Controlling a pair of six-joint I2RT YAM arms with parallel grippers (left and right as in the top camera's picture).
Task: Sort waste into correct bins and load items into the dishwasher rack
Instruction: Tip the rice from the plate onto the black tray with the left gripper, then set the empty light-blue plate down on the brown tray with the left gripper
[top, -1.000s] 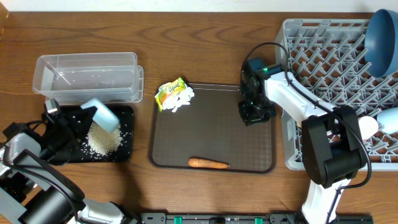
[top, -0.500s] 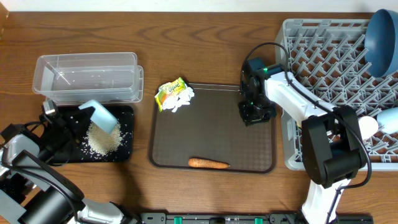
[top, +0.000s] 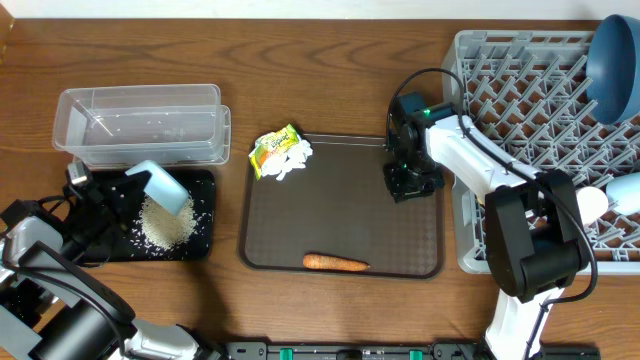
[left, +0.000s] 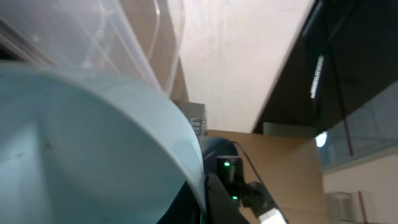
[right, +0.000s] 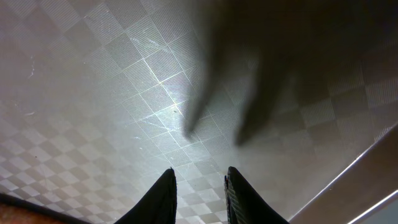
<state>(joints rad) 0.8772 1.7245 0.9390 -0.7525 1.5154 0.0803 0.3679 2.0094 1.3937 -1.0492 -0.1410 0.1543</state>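
Light-blue cup is what the left gripper has hold of. From above the jaws look clamped on its rim, and the left wrist camera sees that rim at the fingertips, as well as the tub and the room. The cup is tipped mouth-down over the black tray, and a heap of rice bits lies directly under its lip, with loose grains scattered around it. I'd judge the tilt is there to shake the food out over the tray, so the cup can go to the rack clean. The clear tub stands just behind the tray, touching or nearly touching it, with only a few specks inside.

Across the table the right gripper points down at the right-hand end of the brown serving tray. Its fingers stand a little apart with nothing between them, close over the tray's chequered surface. It seems to be waiting there, out of the left arm's way yet near the remaining waste.

That waste is well apart from it: the snack wrapper and the crumpled white paper overhang the tray's far left corner, and the carrot lies along its near edge. Just beside the tray's right side is the dishwasher rack, with the dark-blue bowl propped on edge in its far corner. The sorting looks early; the cup is not yet racked.
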